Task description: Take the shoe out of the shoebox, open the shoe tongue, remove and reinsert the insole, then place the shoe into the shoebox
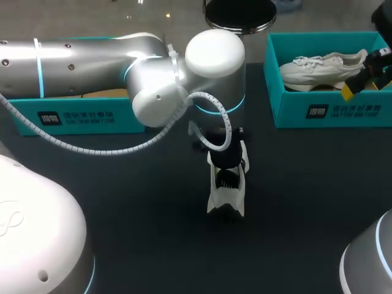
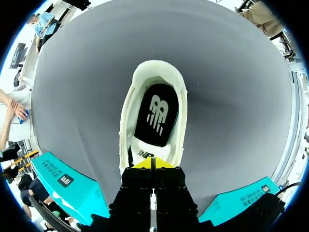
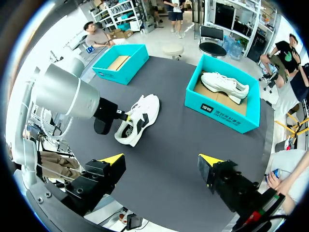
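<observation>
The white shoe [image 1: 225, 187] stands mid-table, its black insole [image 2: 157, 116] showing inside. The left gripper [image 2: 151, 163] is right down at the tongue [image 2: 145, 154], yellow tips pressed together. At 10 o'clock from the shoe sits a teal shoebox [image 1: 79, 116]. At 2 o'clock the other box [image 1: 318, 113] holds a second shoe [image 1: 321, 68]. Over that box hangs the right gripper [image 3: 161, 162], fingers spread wide.
</observation>
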`<move>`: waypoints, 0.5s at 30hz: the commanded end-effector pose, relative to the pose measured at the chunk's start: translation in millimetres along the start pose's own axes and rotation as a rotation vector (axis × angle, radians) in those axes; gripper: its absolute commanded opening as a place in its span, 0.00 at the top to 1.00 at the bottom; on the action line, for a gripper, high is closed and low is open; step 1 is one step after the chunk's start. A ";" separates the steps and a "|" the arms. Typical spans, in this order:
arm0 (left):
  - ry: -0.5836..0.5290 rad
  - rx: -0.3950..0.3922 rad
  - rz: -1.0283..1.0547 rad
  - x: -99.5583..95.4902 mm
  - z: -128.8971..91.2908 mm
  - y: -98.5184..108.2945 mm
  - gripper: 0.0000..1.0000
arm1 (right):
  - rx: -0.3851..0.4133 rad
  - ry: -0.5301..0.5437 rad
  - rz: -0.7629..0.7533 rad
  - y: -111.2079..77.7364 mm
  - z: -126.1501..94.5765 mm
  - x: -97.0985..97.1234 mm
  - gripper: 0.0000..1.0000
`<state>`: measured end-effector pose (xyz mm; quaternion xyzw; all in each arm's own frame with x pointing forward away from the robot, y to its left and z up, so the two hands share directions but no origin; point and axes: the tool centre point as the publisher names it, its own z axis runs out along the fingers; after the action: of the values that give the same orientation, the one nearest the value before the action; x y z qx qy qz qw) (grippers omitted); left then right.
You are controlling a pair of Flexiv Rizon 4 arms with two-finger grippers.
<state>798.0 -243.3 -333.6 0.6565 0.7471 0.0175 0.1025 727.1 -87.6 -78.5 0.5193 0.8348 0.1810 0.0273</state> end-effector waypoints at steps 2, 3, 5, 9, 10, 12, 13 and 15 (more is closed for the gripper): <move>-0.022 -0.004 -0.069 10.3 -15.2 0.1 1.00 | 0.005 0.001 0.000 2.2 0.6 -0.8 0.00; -0.031 0.005 -0.101 13.2 -16.9 -1.3 1.00 | 0.005 0.001 0.000 2.2 0.6 -0.8 0.00; -0.032 0.004 -0.180 19.0 -20.7 -3.5 1.00 | 0.005 0.001 0.000 2.2 0.6 -0.8 0.00; -0.080 0.027 -0.340 30.8 -32.8 -9.4 1.00 | 0.005 0.001 0.000 2.2 0.6 -0.8 0.00; -0.098 0.029 -0.371 34.0 -36.3 -10.9 1.00 | 0.005 0.001 0.000 2.2 0.6 -0.8 0.00; -0.099 0.046 -0.452 39.4 -41.1 -13.7 1.00 | 0.005 0.001 0.000 2.2 0.6 -0.8 0.00; -0.099 0.008 -0.483 41.6 -41.9 -14.2 1.00 | 0.005 0.001 0.000 2.2 0.6 -0.8 0.00; -0.099 0.008 -0.483 41.6 -41.9 -14.2 0.00 | 0.005 0.001 0.000 2.2 0.6 -0.8 0.00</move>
<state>780.5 -212.1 -303.1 0.4776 0.8705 -0.0368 0.1127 727.2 -87.6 -78.5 0.5193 0.8347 0.1810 0.0273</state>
